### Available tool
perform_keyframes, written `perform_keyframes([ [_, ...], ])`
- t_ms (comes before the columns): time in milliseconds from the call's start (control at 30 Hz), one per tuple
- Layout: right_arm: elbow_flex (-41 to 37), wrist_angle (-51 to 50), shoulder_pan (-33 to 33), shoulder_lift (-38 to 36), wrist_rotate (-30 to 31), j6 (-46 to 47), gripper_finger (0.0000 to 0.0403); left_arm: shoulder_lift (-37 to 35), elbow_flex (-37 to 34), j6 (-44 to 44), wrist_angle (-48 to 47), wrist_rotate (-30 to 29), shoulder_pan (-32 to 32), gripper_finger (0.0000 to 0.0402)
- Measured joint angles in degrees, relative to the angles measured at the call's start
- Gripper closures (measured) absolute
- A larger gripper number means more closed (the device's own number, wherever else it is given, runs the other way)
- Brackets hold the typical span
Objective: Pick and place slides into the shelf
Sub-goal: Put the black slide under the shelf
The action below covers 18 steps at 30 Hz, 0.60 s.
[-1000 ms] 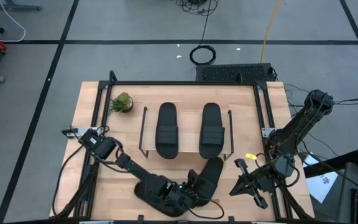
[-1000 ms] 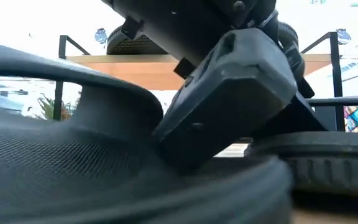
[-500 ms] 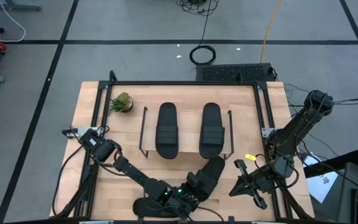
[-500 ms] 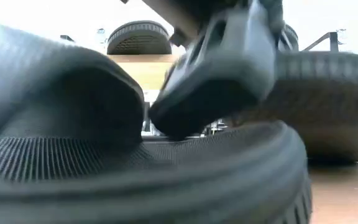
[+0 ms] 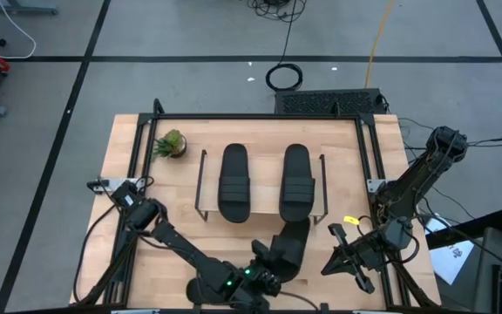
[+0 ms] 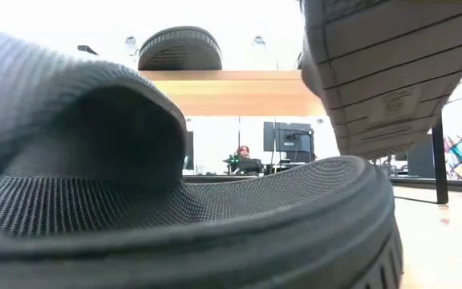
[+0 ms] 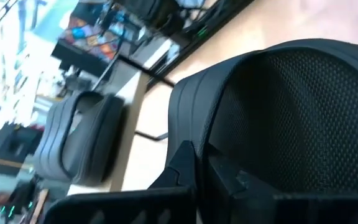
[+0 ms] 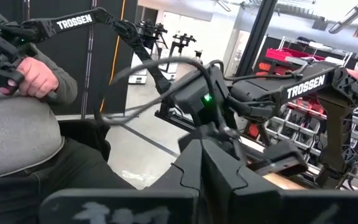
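Observation:
Two black slides [image 5: 234, 183] [image 5: 295, 183] lie on the shelf [image 5: 200, 187] at the table's middle. My left gripper [image 5: 264, 269] is shut on a third slide [image 5: 288, 246] near the front edge. In the low view that slide [image 6: 391, 72] hangs in the air with its sole showing. A fourth slide [image 5: 200, 292] lies on its sole at the front edge, partly under my left arm, and fills the low view [image 6: 175, 225]. My right gripper [image 5: 356, 262] is shut and touches nothing, above the table's right front corner. My left gripper pinches the slide's strap edge between the two fingers. One finger [image 7: 241, 180] lies under the strap and the other on its outside. The fingers come slanting from the table's near left. The slide is lifted clear and tilted, far end lower.
A small potted plant [image 5: 171, 144] stands at the table's far left. Black frame rails [image 5: 260, 116] run along the table's edges. A seated person [image 8: 23, 124] shows beyond the table in the right wrist view. Bare wood [image 5: 172, 231] lies left of the shelf.
My left gripper has shut, then gone up with the third slide, whose near end has risen off the table so its sole now shows in the low view. The fourth slide has slid toward the near edge.

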Motion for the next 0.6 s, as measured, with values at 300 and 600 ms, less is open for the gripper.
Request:
perform_keyframes([
  [300, 0.00, 0.15, 0.00, -0.02, 0.00, -0.44, 0.0403, 2.22, 0.02, -3.66, -3.18, 0.14, 2.33, 0.0401],
  [600, 0.00, 0.16, 0.00, -0.04, 0.03, -0.46, 0.0403, 7.02, 0.02, 5.04, 3.82, -5.51, 4.63, 0.0401],
])
